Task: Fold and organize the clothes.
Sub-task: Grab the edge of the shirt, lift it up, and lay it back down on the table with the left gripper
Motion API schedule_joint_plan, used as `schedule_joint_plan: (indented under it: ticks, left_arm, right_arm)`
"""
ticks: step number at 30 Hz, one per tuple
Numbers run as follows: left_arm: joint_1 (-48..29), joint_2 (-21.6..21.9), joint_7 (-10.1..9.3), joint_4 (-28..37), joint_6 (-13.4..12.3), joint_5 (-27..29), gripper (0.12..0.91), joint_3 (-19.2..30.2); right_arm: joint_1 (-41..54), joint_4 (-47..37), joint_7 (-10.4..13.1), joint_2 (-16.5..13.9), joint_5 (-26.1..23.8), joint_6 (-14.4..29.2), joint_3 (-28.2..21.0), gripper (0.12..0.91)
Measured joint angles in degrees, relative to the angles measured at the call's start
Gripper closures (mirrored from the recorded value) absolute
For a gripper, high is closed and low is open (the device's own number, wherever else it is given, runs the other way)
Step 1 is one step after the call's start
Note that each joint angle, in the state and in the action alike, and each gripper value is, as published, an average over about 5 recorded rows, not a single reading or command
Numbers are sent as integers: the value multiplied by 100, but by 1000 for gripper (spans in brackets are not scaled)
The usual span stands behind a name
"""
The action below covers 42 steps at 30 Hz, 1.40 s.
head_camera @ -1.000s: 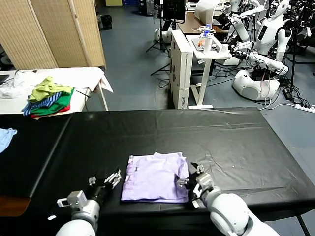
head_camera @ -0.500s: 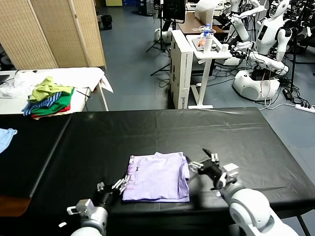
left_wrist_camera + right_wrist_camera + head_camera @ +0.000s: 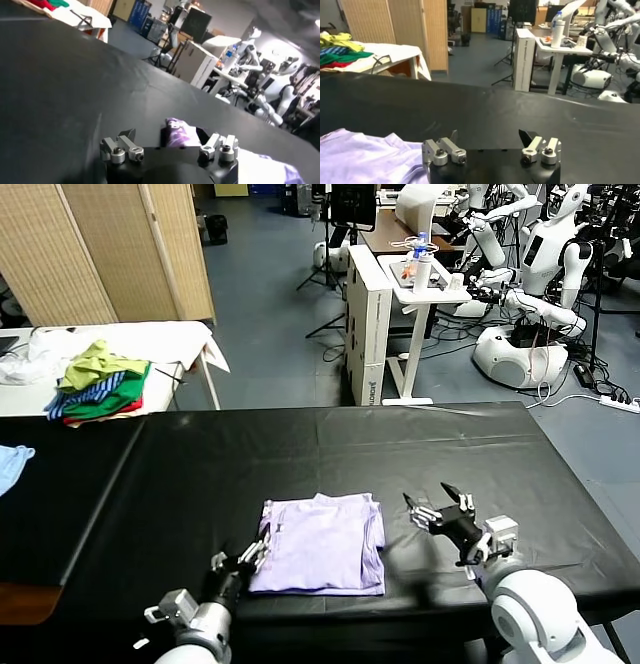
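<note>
— Where is the T-shirt seen, and how is it laid?

— The pale lavender garment is shown folded into a near-square packet on the black surface, close to the near edge. Its slightly longer side is run across the surface, left to right. The uneven, layered edge is turned toward the far side, and a darker purple print is visible along its left border.

— How are the grippers placed?

— The left gripper is seen low at the shirt's near left corner, its fingers spread wide and nothing held; whether the cloth is touched cannot be told. The right gripper is held just beside the shirt's right edge, clear of it, fingers likewise wide apart and empty.

— Can any writing be read?

— None can be made out; the lettering on the white cabinet beyond the surface is too small.

— What is offered by one view and not another?

— The purple print is shown up close in the left wrist view, between the fingers. In the right wrist view the plain lavender cloth is seen off to one side. Only the head view takes in the light blue cloth at far left.
</note>
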Motion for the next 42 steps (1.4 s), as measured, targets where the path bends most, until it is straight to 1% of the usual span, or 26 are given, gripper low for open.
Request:
schedule_joint_plan:
  ticks: [9, 15, 18, 21, 24, 27, 28, 31, 32, 34, 42]
  left_arm:
    - [54, 0, 42, 32, -33, -52, 123, 53]
    - [75, 0, 74, 131, -99, -60, 124, 59]
    - [73, 0, 90, 164, -109, -67, 158, 68]
    - [51, 0, 95, 185, -111, -88, 238, 73]
    - [27, 0, 95, 202, -111, -154, 359, 70]
    - [16, 0, 95, 224, -110, -213, 532, 67]
    - [13, 0, 94, 232, -108, -229, 608, 66]
    - [-3, 0, 92, 250, -89, -280, 784, 67]
    - [-10, 0, 89, 254, -80, -291, 827, 68]
    - [-27, 0, 77, 255, -64, -287, 865, 70]
    - [-20, 0, 0, 14, -30, 210, 864, -80]
  right_arm:
    - [-7, 5, -5, -8, -9, 0, -3, 118]
    - [-8, 19, -10, -5, -13, 0, -3, 118]
    - [-9, 23, -11, -5, -18, 0, 2, 118]
    - [-6, 28, -11, 3, -24, 0, -6, 118]
    - [2, 26, -11, 20, -36, -1, -21, 118]
    - [9, 18, -11, 35, -46, -1, -29, 118]
    - [12, 14, -11, 37, -49, -1, -30, 118]
    - [22, 6, -11, 40, -58, -1, -30, 118]
    - [24, 5, -11, 40, -61, -1, -28, 118]
    - [28, 1, -11, 39, -64, -1, -22, 118]
    - [54, -129, -17, 40, -210, 26, 1, 118]
